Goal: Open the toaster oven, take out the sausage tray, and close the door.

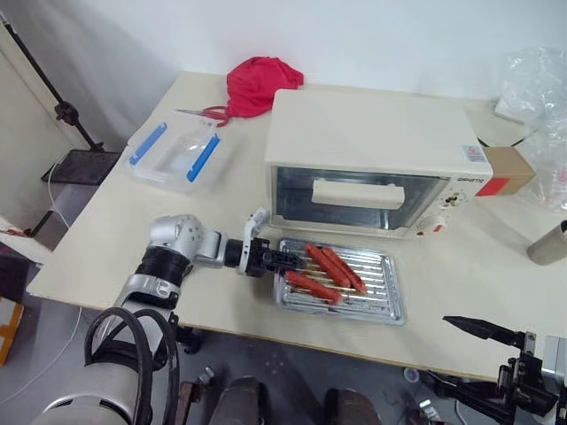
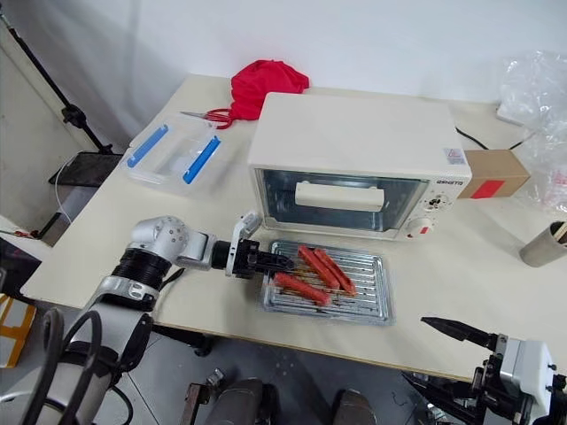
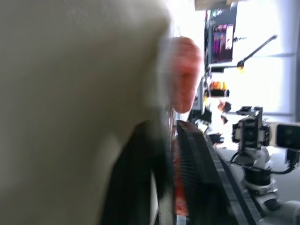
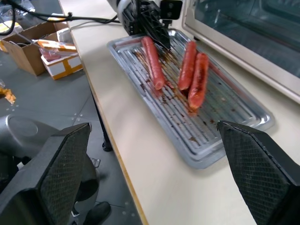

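- At the near left end of the sausage tray point(image 1: 341, 283): my left pincer point(image 1: 285, 259) reaches in level from my left, fingertips over the tray's rim beside the nearest of three sausages point(image 1: 312, 286). Whether it is clamped on the rim or parted, I cannot tell.
- Left forearm lies low across the table point(image 1: 115, 248), wrist bent toward the tray.
- My right pincer point(image 4: 154, 164) hangs off the table's front edge, well to the right of the left one, its two black fingers point(image 4: 61, 164) spread wide with nothing between them.
- Tray sits flat on the table just ahead of my right pincer, directly in front of the toaster oven point(image 1: 376, 159).
- The door point(image 1: 354, 197) is up and shut, its cream bar handle just beyond my left pincer.
- Right wrist view gives what the head views do not: brown grease on the tray's ridges, and cardboard boxes point(image 4: 33, 51) on the floor past the table edge.
- Left wrist view is blurred: pale surface close up, a red-brown shape by one dark finger.
- Far beyond my left pincer: clear plastic box with blue clips point(image 1: 174, 152), red cloth point(image 1: 257, 84), scissors point(image 1: 202, 112).
- Right of the oven: cardboard box with red patch point(image 1: 505, 173), metal cylinder point(image 1: 549, 243), crumpled clear plastic point(image 1: 536, 84).
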